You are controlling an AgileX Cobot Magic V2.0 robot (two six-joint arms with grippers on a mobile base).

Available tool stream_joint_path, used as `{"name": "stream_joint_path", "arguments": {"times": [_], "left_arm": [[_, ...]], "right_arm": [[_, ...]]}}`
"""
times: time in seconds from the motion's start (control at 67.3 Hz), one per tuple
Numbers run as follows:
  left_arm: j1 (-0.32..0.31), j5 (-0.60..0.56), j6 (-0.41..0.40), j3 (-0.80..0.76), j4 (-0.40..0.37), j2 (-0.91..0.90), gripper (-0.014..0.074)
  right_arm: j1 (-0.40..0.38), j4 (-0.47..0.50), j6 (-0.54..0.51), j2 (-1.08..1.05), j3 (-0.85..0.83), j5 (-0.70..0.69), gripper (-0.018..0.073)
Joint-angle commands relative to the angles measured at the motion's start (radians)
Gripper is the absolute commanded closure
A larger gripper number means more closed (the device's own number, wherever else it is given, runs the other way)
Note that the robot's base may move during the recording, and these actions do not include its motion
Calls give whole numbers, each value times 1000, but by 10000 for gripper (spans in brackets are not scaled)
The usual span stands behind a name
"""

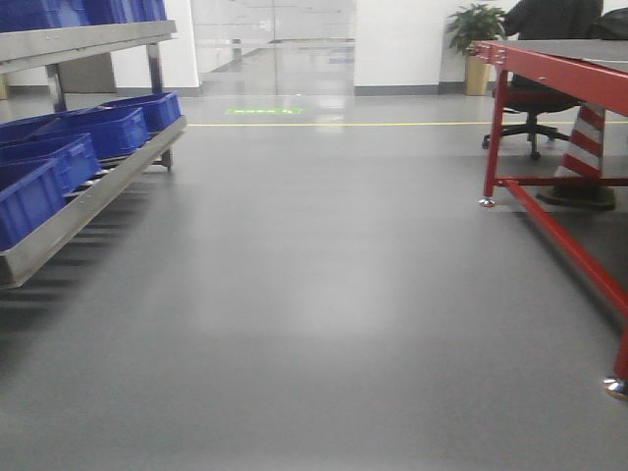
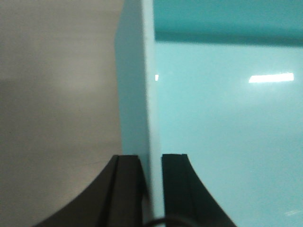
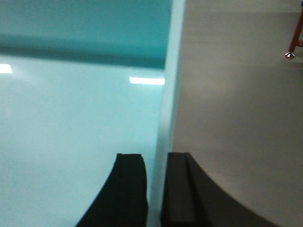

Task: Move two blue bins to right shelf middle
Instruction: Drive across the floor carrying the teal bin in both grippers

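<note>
A blue bin (image 2: 222, 123), pale turquoise in both wrist views, is held by two opposite walls. My left gripper (image 2: 151, 158) is shut on the bin's left wall (image 2: 135, 85), one finger inside and one outside. My right gripper (image 3: 157, 156) is shut on the right wall (image 3: 169, 94) of the same bin (image 3: 75, 123). Grey floor shows beyond each wall. The front view shows neither the held bin nor the grippers. More blue bins (image 1: 108, 128) sit on the low level of a metal shelf (image 1: 88, 196) at the left. The right shelf is not clearly in view.
A red-framed table (image 1: 549, 69) stands at the right, its leg (image 3: 297, 33) also in the right wrist view. Behind it are a striped cone (image 1: 587, 142) and an office chair (image 1: 530, 118). Grey floor (image 1: 324, 294) runs ahead to a yellow line (image 1: 343, 125).
</note>
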Motion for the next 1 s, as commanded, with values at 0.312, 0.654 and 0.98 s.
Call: {"name": "stream_joint_path", "arguments": {"times": [0.312,0.654,0.98], "left_arm": [[-10,-46,2,-10,-71,-13,707],[-10,-46,2,-10,-71,-13,707],[-10,-46,2,-10,-71,-13,707]], "right_arm": [[6,44,-15,-14,-12,-55,711],[6,44,-15,-14,-12,-55,711],[6,44,-15,-14,-12,-55,711]]}}
